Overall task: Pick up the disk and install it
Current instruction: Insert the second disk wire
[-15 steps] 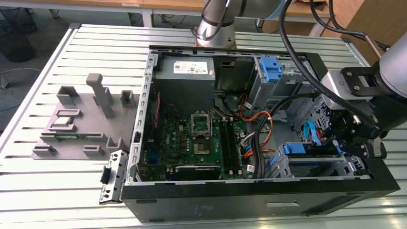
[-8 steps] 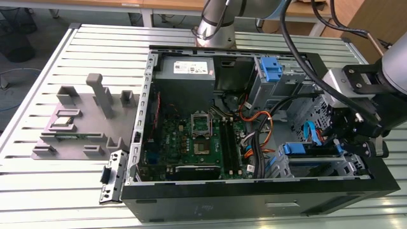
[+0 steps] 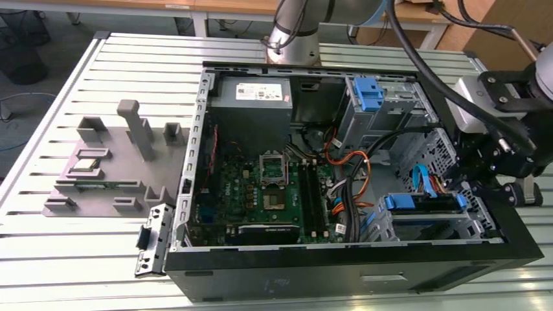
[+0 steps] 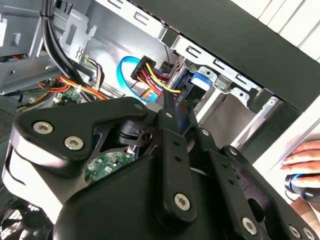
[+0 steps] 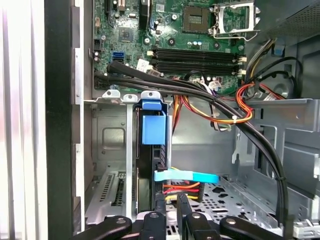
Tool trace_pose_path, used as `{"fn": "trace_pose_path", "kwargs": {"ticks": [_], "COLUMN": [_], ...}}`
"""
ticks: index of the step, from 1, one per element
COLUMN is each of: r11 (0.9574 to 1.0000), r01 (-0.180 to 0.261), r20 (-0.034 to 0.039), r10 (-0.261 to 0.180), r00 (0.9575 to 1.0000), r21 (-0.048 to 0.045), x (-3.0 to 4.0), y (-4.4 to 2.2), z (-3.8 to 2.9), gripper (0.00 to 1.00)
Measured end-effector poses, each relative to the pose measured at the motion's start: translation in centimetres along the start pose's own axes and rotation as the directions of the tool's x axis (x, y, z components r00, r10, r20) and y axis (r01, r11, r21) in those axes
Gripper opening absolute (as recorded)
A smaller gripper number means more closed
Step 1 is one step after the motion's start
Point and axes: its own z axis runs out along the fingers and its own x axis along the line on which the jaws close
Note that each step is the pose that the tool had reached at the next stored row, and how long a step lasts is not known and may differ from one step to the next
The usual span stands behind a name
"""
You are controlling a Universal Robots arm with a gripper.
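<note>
1. This is looking like a robotics lab or hardware workshop: an opened desktop computer case [image 3: 346,272] is lying on its side on a slatted aluminium workbench [image 3: 78,253] in the exterior view.
2. A grey moulded fixture [image 3: 112,168] is sitting on the slats to the exterior view's left of the case, holding small parts in its slots.
3. The robot arm's base [image 3: 292,35] is standing bolted at the far edge of the bench.
4. Wooden desks [image 3: 216,8] are lining the background.
5. In the second wrist view, a person's hand [image 4: 305,160] is resting on a computer mouse [image 4: 302,184] beside the case.
</note>
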Motion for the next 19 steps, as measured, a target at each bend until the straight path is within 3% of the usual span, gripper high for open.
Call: {"fn": "trace_pose_path", "kwargs": {"ticks": [3, 5, 7, 10, 11, 12, 13, 16, 19], "r11": [1.0000, 1.0000, 1.0000, 1.0000, 0.9996, 0.9992, 0.9990, 0.9990, 0.9990], "r01": [0.000, 0.001, 0.002, 0.001, -0.002, -0.004, -0.004, -0.004, -0.004], "r20": [-0.0021, -0.0094, -0.0230, -0.0265, -0.0267, -0.0266, -0.0267, -0.0272, -0.0348], "r10": [0.000, -0.001, -0.002, -0.001, 0.001, 0.003, 0.003, 0.003, 0.003], "r00": [1.0000, 1.0000, 0.9997, 0.9996, 0.9996, 0.9996, 0.9996, 0.9996, 0.9994], "r21": [0.0000, -0.0001, -0.0001, -0.0007, -0.0270, -0.0391, -0.0436, -0.0440, -0.0442], "x": [-0.06, -0.06, -0.06, -0.06, -0.06, -0.06, -0.06, -0.06, -0.05], "y": [-0.03, -0.03, -0.04, -0.03, -0.05, -0.05, -0.04, -0.04, -0.04], "z": [-0.43, -0.44, -0.45, -0.44, -0.42, -0.39, -0.39, -0.40, -0.38], "gripper": [0.24, 0.24, 0.24, 0.24, 0.24, 0.24, 0.24, 0.24, 0.24]}}
